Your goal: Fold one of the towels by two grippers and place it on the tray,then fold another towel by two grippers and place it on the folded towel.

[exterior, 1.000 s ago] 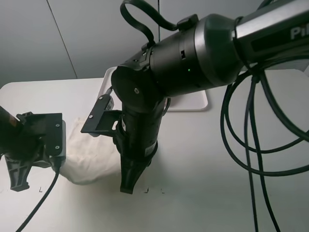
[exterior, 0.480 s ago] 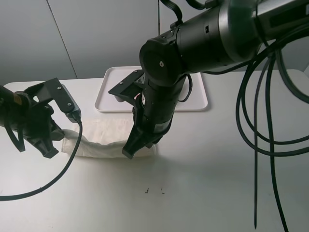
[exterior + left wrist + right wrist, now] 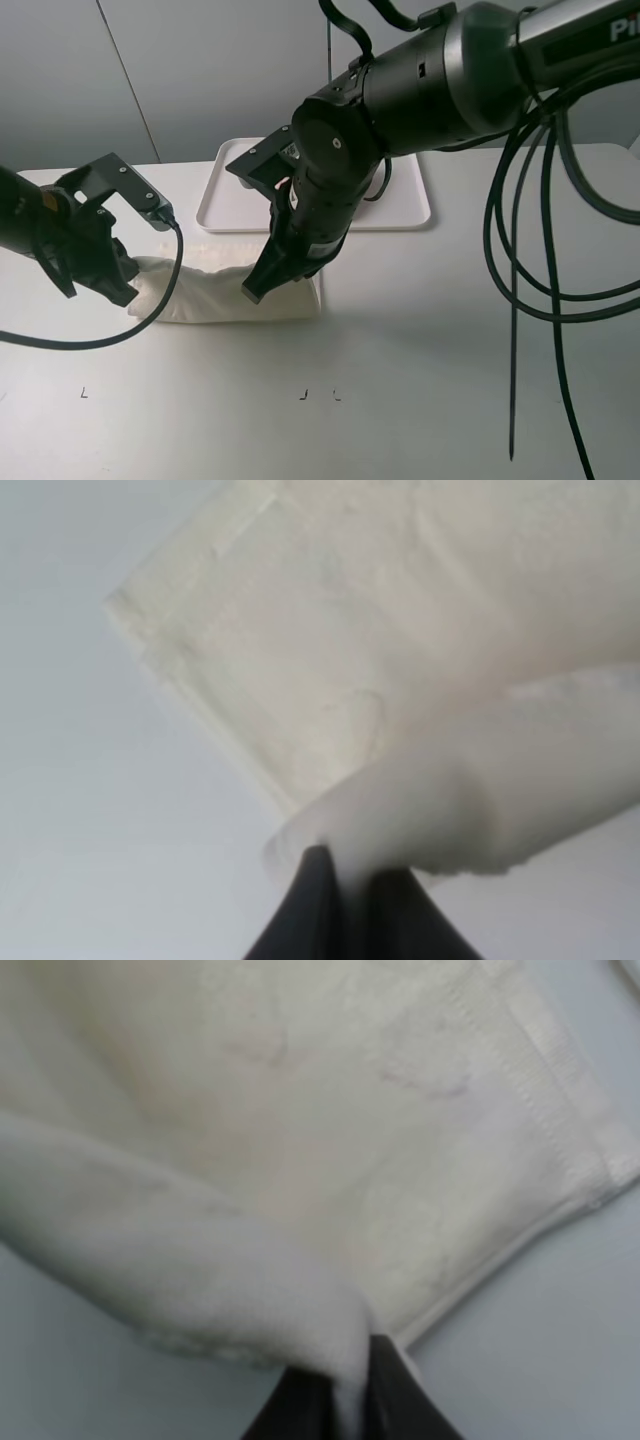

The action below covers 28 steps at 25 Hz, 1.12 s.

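A cream towel point(image 3: 215, 290) lies on the white table in front of the white tray point(image 3: 410, 212), doubled over along its length. My left gripper point(image 3: 122, 293) is shut on the towel's left end; the left wrist view shows its dark fingertips point(image 3: 318, 900) pinching a folded edge of the towel point(image 3: 400, 680). My right gripper point(image 3: 255, 293) is shut on the towel's right part; the right wrist view shows its fingertips point(image 3: 300, 1400) pinching a fold of the towel point(image 3: 330, 1130). Only one towel is in view.
The tray stands at the back of the table behind the right arm point(image 3: 400, 90), partly hidden by it. Black cables point(image 3: 540, 270) hang at the right. Small black marks point(image 3: 303, 394) sit on the table near the front.
Both grippers have carried the towel's near edge away from the front of the table toward the tray, folding it over. The towel now lies flatter and narrower.
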Each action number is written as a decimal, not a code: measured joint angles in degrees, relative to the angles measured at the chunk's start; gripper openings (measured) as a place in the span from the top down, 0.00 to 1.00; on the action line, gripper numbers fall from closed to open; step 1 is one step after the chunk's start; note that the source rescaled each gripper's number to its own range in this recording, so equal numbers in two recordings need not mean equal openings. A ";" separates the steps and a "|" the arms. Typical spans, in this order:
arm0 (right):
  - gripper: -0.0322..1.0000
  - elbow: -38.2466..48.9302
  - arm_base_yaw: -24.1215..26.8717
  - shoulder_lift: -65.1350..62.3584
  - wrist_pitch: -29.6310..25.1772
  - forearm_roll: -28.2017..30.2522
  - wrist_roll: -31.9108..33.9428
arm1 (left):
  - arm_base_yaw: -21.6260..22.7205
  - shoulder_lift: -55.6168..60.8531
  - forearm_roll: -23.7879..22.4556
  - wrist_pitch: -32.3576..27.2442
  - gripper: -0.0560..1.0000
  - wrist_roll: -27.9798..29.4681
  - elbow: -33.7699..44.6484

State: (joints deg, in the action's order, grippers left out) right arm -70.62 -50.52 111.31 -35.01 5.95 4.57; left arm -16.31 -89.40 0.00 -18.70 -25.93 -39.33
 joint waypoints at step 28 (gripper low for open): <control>0.00 -0.79 1.77 3.76 7.48 24.47 37.07 | 7.28 -2.69 -1.20 6.54 0.05 17.43 -4.56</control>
State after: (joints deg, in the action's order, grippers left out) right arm -71.41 -48.75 115.07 -27.53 30.43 41.64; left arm -9.03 -92.09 -1.20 -12.16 -8.50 -43.90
